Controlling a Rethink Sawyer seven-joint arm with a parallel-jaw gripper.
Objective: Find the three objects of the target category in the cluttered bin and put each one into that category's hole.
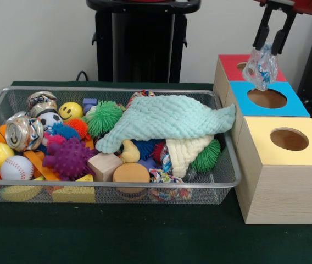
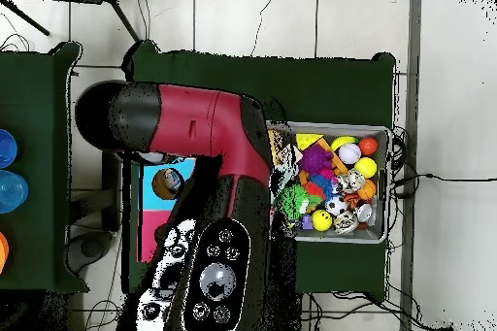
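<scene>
Claw: the claw point(image 1: 269, 47) hangs at about 1 o'clock in the front view, its two black fingers point(image 1: 280, 38) clamped on a crumpled clear plastic wrapper point(image 1: 261, 67) with blue print.
Held item: the wrapper dangles over the seam between the red box point(image 1: 228, 61) and the blue box point(image 1: 257, 102), just above the blue box's round hole point(image 1: 267, 98); whether it touches the box top cannot be told.
Boxes: three wooden boxes stand in a row at 3 o'clock on the green desk point(image 1: 145, 236), red farthest, blue in the middle, the yellow box point(image 1: 304, 154) nearest, each with a round hole in its lid.
Bin: a wire mesh bin point(image 1: 117, 190) sits at 9 o'clock, just beside the boxes.
Bin contents: a mint cloth point(image 1: 167, 118) lies over the right half; a crushed can point(image 1: 23, 132), a baseball point(image 1: 16, 168), a purple spiky ball point(image 1: 68, 157), a smiley ball point(image 1: 70, 110) and a wooden disc point(image 1: 131, 173) lie around it.
Overhead view: the red arm point(image 2: 194, 123) covers part of the boxes; the claw is hidden beneath it.
</scene>
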